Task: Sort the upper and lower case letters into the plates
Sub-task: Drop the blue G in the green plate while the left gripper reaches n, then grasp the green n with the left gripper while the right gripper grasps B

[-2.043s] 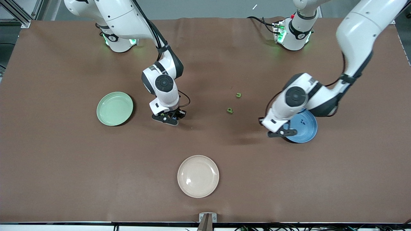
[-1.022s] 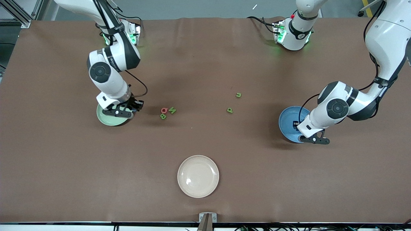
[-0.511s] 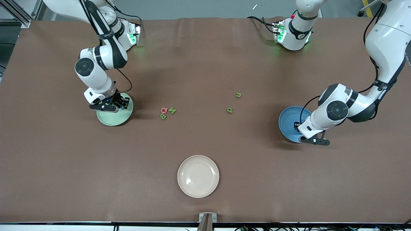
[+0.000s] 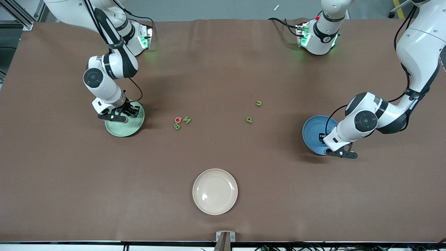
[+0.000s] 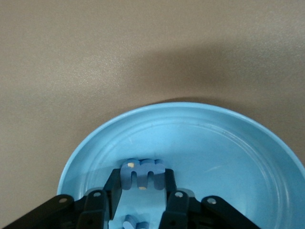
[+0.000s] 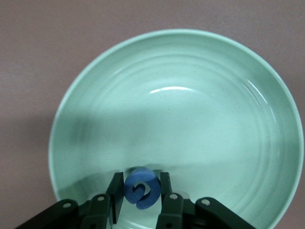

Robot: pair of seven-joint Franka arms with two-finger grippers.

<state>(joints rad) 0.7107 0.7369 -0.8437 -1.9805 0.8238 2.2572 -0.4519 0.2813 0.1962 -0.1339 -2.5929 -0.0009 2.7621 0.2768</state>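
Blue letter (image 6: 142, 189) sits clamped in the right gripper (image 6: 141, 191) over the mint plate (image 6: 200, 124). The left gripper (image 5: 142, 183) over the blue plate (image 5: 228, 148) pinches another blue letter (image 5: 143, 172); five letters (image 4: 182, 121) lie mid-table

Three plates (image 4: 215, 191), five loose table letters (image 4: 177, 120), two arms (image 4: 104, 87)

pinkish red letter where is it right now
In the front view, the pinkish red letter lies on the table between the mint green plate and the blue plate, close beside two green letters.
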